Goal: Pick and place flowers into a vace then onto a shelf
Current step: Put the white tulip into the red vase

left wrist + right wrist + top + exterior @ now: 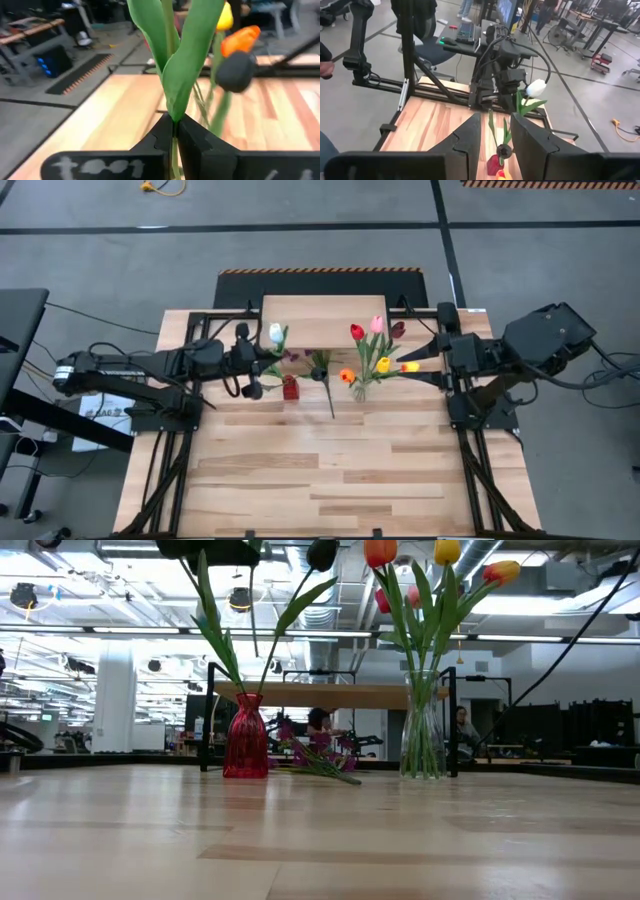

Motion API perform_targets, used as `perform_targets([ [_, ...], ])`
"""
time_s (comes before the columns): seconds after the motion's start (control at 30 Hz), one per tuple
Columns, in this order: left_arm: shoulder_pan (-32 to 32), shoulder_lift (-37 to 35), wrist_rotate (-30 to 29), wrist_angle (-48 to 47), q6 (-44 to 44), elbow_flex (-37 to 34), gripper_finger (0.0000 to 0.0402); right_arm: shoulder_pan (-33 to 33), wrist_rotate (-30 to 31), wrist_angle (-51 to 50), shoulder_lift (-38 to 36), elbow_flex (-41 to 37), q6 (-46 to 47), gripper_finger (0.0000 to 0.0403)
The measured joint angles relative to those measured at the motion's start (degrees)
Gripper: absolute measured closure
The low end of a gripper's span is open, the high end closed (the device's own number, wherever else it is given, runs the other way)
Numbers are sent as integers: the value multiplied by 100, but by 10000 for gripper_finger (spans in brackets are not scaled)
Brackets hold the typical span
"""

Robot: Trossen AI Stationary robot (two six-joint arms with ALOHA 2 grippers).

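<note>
My left gripper (258, 363) hovers over the red vase (290, 387), shut on a white tulip (276, 333). The tulip's stem (222, 650) hangs nearly straight down and ends above the vase's mouth (246, 697), where a black-headed tulip (322, 552) stands. A clear vase (423, 730) holds red, pink, orange and yellow tulips (365, 350). The purple sprig (320, 363) lies on the table in front of the shelf (323, 320). My right gripper (495, 137) is open and high up at the table's right, beside the clear vase, with nothing between its fingers. My left gripper pinches the white tulip's green stem and a leaf (174, 112) between its two fingers, below the head. The fingers come nearly level from the table's left and lie across the stem. The tulip is nearly upright, with its lower end above the red vase's mouth.
The low wooden shelf (330, 695) on black legs stands behind both vases at the table's far edge. Black arm frames (470, 415) flank the table left and right. The near half of the plank tabletop (320, 480) is bare wood. People sit in the room beyond.
</note>
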Motion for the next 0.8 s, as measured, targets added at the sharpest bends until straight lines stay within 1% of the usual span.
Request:
perform_targets([
  [0.17,227,0,767,-91,399,0,401,0,-2,-90,1,0,6,305],
  [0.33,619,0,1845,-87,647,0,401,0,-4,-114,2,0,16,305],
  [0.43,855,0,2303,-114,751,0,401,0,-9,-116,2,0,61,305],
  [0.63,1245,0,2886,-420,1128,0,401,0,-13,-118,2,0,207,305],
  [0.8,1372,0,3209,-293,1160,0,401,0,-13,-118,2,0,210,305],
])
